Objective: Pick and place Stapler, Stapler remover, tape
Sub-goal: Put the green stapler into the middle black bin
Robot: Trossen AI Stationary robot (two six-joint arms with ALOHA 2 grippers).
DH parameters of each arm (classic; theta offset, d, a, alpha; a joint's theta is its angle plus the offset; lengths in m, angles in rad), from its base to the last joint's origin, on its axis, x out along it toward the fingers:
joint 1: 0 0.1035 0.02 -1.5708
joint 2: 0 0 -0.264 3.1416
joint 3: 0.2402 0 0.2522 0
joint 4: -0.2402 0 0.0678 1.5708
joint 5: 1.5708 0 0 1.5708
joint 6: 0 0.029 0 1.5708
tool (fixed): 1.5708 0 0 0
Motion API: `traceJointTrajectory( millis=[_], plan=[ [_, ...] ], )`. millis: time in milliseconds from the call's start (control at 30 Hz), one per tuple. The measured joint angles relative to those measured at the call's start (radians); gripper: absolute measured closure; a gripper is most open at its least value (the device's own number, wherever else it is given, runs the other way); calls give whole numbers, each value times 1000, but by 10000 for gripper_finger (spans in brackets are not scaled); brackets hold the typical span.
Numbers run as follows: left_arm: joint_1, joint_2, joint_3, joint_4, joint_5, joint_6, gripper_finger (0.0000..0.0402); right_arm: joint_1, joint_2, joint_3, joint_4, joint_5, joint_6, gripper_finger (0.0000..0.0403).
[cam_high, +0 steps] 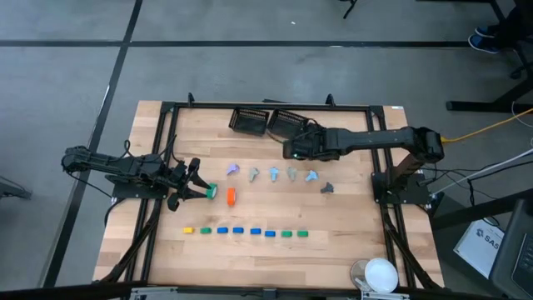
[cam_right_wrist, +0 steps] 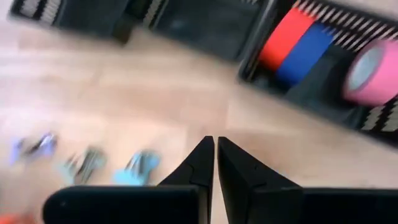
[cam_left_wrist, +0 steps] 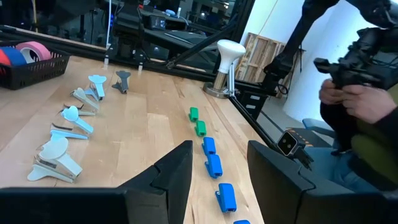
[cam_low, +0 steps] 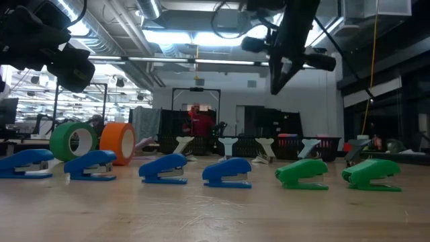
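Observation:
Two tape rolls stand on edge at the table's left: green [cam_high: 211, 192] [cam_low: 74, 141] and orange [cam_high: 231, 196] [cam_low: 119, 142]. Red, blue and pink tape rolls [cam_right_wrist: 305, 50] lie in a black basket [cam_high: 291, 123]. Pastel staple removers [cam_high: 274, 173] [cam_left_wrist: 68, 118] form a middle row. Near the front edge lies a row of small staplers [cam_high: 246, 232] [cam_low: 164, 168]: one yellow, the rest blue or green. My left gripper [cam_high: 193, 185] [cam_left_wrist: 219, 149] waits open, just left of the green roll. My right gripper [cam_high: 291, 152] [cam_right_wrist: 215, 146] hangs shut above bare wood, between the basket and the removers, holding nothing.
A second black basket [cam_high: 248, 121] stands beside the first at the far edge. A white domed stand [cam_high: 381, 273] [cam_left_wrist: 227, 62] sits at the near right corner. A person [cam_left_wrist: 367, 93] is beyond the table's right side. Bare wood lies between the rows.

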Motion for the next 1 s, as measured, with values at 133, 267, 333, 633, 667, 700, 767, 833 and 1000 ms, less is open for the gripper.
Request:
traceJointTrajectory(
  millis=[133, 267, 333, 633, 667, 700, 767, 833, 1000],
  plan=[
    [0, 0, 0, 0, 0, 0, 251, 47, 0, 2, 31, -81, 0, 377],
    [0, 0, 0, 0, 0, 0, 251, 89, 0, 1, 103, -121, 0, 377],
    [0, 0, 0, 0, 0, 0, 251, 109, 0, 1, 137, -121, 0, 377],
    [0, 0, 0, 0, 0, 0, 251, 186, 26, -1, 171, -108, -3, 377],
    [0, 0, 0, 0, 0, 0, 251, 192, 32, -1, 153, -108, -3, 377],
    [0, 0, 0, 0, 0, 0, 251, 196, 41, -2, 142, -108, -4, 377],
    [0, 0, 0, 1, 0, 0, 251, 207, 59, -1, 140, -105, -32, 377],
    [0, 0, 0, 3, 0, 0, 251, 216, 78, -2, 138, -94, -81, 377],
    [0, 2, 0, 2, 0, 0, 251, 247, 103, -2, 177, 66, -205, 377]
  ],
)
